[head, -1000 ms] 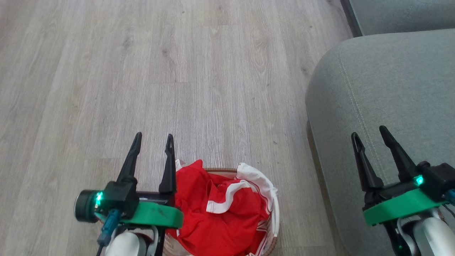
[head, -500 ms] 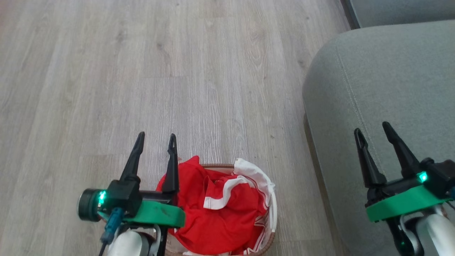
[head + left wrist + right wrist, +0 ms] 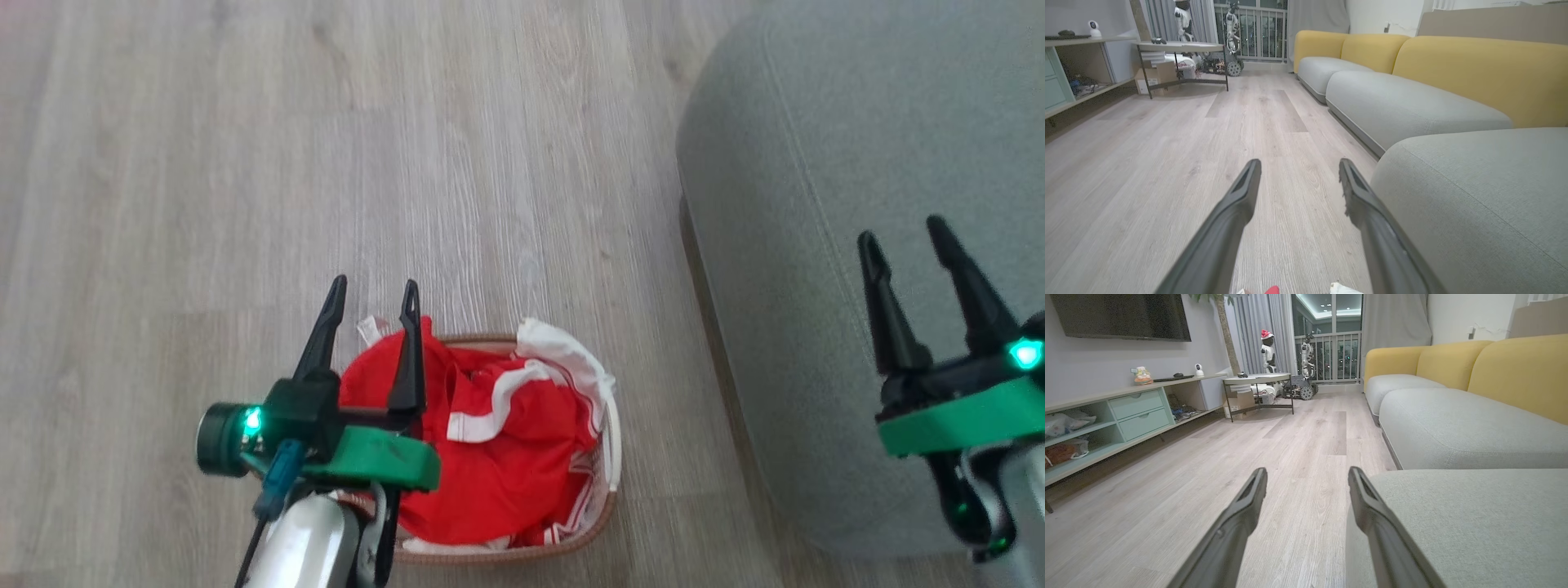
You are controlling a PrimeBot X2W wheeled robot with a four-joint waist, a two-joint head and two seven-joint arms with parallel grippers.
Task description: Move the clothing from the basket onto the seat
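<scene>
The left gripper (image 3: 375,282) is held with its two dark fingers spread wide, and nothing is gripped between them. It is seen over the left end of the basket (image 3: 610,457), with its fingertips reaching to about the far rim. The clothing (image 3: 506,469) (red, with white bands and a white sleeve) is heaped in the basket, under this gripper and to its right. One red fold is draped over the rim below the gripper's right finger. Whether the fingers touch the fabric cannot be told.

The right gripper (image 3: 900,229) is likewise spread wide and empty. It is held over the left part of the seat (image 3: 784,204), whose grey cushion extends ahead of it and to its right. The basket is found well to this gripper's left, standing on the wooden floor (image 3: 245,163). A strip of bare boards is left between the basket and the seat.
</scene>
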